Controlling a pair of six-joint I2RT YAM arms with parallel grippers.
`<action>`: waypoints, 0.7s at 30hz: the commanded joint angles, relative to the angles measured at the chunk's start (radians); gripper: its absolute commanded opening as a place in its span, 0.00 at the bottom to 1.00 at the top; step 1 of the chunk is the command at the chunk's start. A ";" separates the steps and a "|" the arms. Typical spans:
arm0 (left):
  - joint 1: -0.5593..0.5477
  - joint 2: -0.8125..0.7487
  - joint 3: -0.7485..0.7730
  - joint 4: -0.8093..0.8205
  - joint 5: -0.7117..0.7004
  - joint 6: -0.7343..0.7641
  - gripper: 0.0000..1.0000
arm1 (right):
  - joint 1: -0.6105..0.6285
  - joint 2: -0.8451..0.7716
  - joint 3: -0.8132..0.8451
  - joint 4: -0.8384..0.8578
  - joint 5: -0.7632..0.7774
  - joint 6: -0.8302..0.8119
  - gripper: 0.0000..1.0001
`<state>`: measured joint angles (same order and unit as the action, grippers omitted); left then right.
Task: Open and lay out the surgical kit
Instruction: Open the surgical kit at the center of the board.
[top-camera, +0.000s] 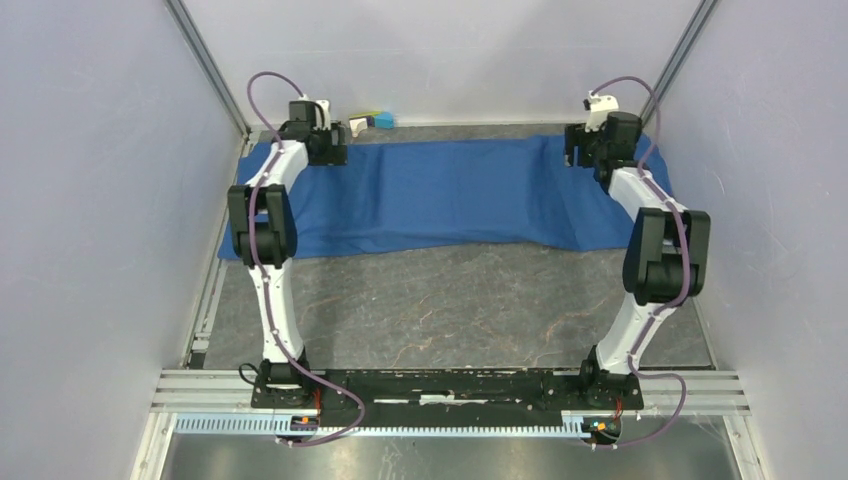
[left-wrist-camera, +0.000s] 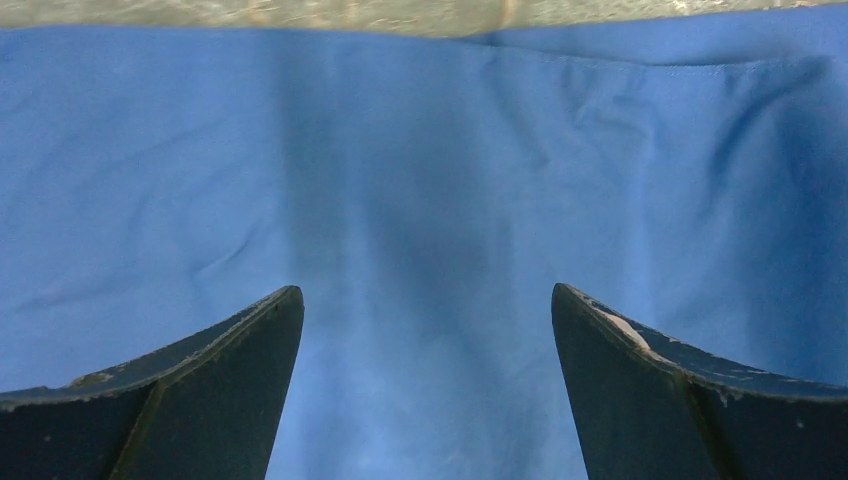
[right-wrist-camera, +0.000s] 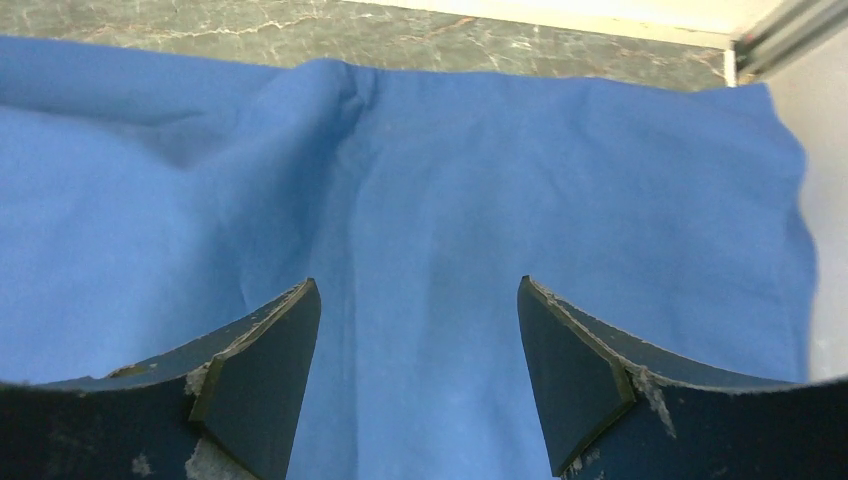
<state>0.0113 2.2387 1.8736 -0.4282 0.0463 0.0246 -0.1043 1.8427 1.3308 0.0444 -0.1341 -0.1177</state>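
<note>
Of the surgical kit, only the large blue cloth (top-camera: 450, 195) shows, spread in a wide strip across the far half of the table. My left gripper (top-camera: 325, 150) hovers over its far left end, and in the left wrist view it (left-wrist-camera: 427, 290) is open over smooth blue cloth (left-wrist-camera: 430, 170) with nothing between the fingers. My right gripper (top-camera: 585, 150) is over the far right end. In the right wrist view it (right-wrist-camera: 415, 285) is open too, above softly creased cloth (right-wrist-camera: 450, 180) near the cloth's corner.
A small white, yellow and teal object (top-camera: 372, 122) lies at the back wall just beyond the cloth. Grey marbled tabletop (top-camera: 440, 310) runs between the cloth and the arm bases. Side walls and metal frame posts (top-camera: 210, 65) close in the workspace.
</note>
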 joint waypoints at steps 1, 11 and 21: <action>-0.055 0.083 0.162 -0.047 -0.043 -0.081 1.00 | 0.039 0.102 0.130 0.028 0.072 0.078 0.79; -0.080 0.209 0.313 -0.039 -0.105 -0.074 1.00 | 0.057 0.299 0.328 0.009 0.076 0.111 0.79; -0.091 0.379 0.550 -0.206 -0.169 -0.115 1.00 | 0.060 0.381 0.391 -0.017 0.041 0.116 0.80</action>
<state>-0.0723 2.5679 2.3447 -0.5465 -0.0784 -0.0540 -0.0475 2.2036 1.6794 0.0322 -0.0715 -0.0154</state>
